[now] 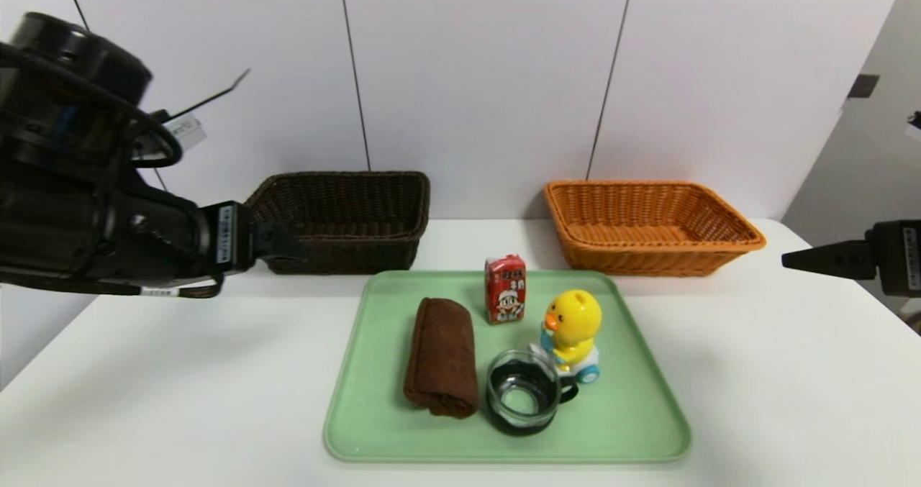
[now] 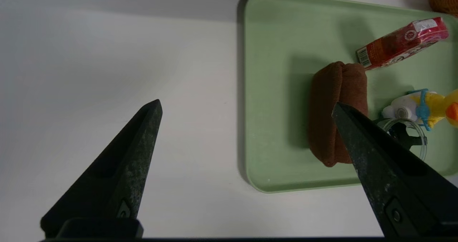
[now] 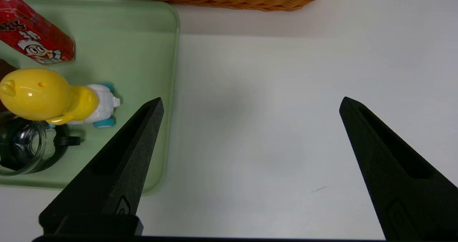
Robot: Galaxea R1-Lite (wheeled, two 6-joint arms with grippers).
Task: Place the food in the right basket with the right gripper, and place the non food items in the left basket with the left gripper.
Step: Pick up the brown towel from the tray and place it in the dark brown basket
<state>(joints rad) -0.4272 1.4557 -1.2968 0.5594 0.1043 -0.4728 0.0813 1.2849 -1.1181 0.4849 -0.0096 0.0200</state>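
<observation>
Head view: a pale green tray [image 1: 633,429] lies on the white table [image 1: 144,386], its long sides running left to right. On it the red drink carton [image 1: 505,289] stands upright near the far edge, its long axis vertical and its printed cartoon face turned toward the robot. Left of the carton lies the rolled brown towel [image 1: 441,356] — its long axis runs from the far side toward the near side of the tray. The clear glass cup [image 1: 523,401] sits upright, mouth up, just beside the towel's near end. The yellow duck toy [image 1: 572,332] stands just behind and right of the cup, beak pointing left.

At the back of the table, the dark brown basket [image 1: 345,221] stands on the left and the orange basket [image 1: 651,224] on the right, well apart, both with long sides running left to right.

The left gripper [image 2: 247,106] hangs above the table left of the tray, jaws spread wide with nothing between them. The right gripper [image 3: 250,102] hovers over bare table right of the tray — jaws also wide, holding nothing.
</observation>
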